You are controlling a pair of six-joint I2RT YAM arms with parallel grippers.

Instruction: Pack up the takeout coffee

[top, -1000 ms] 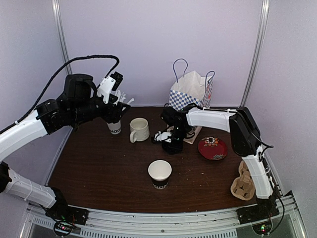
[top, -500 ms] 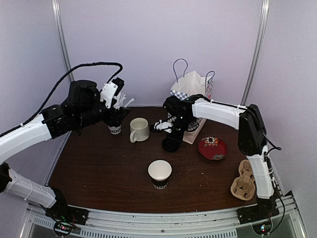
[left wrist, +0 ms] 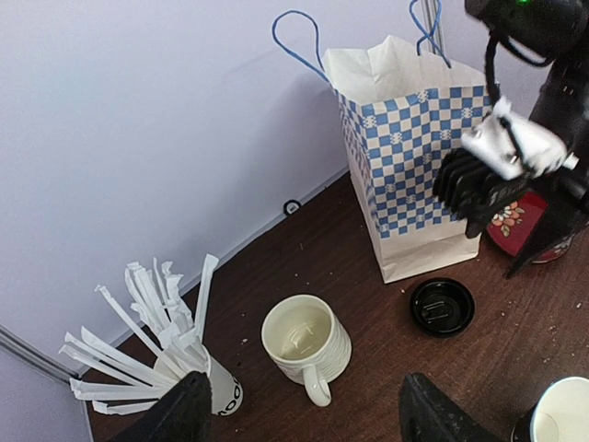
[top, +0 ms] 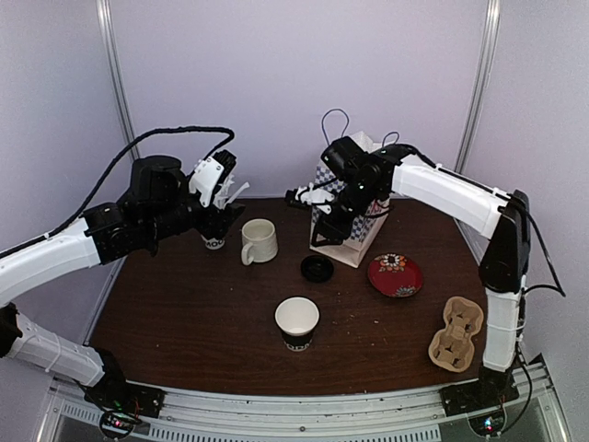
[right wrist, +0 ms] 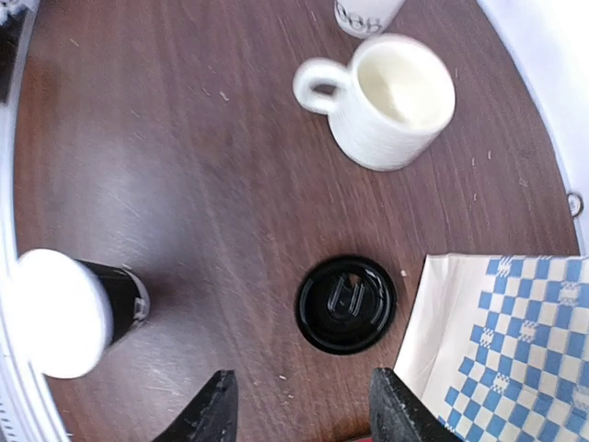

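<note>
The takeout coffee cup (top: 297,322) stands open and lidless near the table's front middle; it also shows in the right wrist view (right wrist: 69,308) and in the left wrist view (left wrist: 561,414). Its round black lid (top: 317,268) lies flat on the table in front of the checked bag (top: 354,198). My right gripper (top: 327,227) is open and empty, raised above the lid (right wrist: 346,304) beside the bag. My left gripper (top: 219,214) is open and empty, held high at the back left over the mug and the straw cup.
A cream mug (top: 259,241) and a cup of white straws (top: 213,235) stand at the back left. A red plate (top: 396,274) lies right of the lid. A cardboard cup carrier (top: 456,333) sits at the front right.
My right gripper has risen from the lid and moved back toward the bag; the lid stays on the table. My left arm has shifted slightly downward.
</note>
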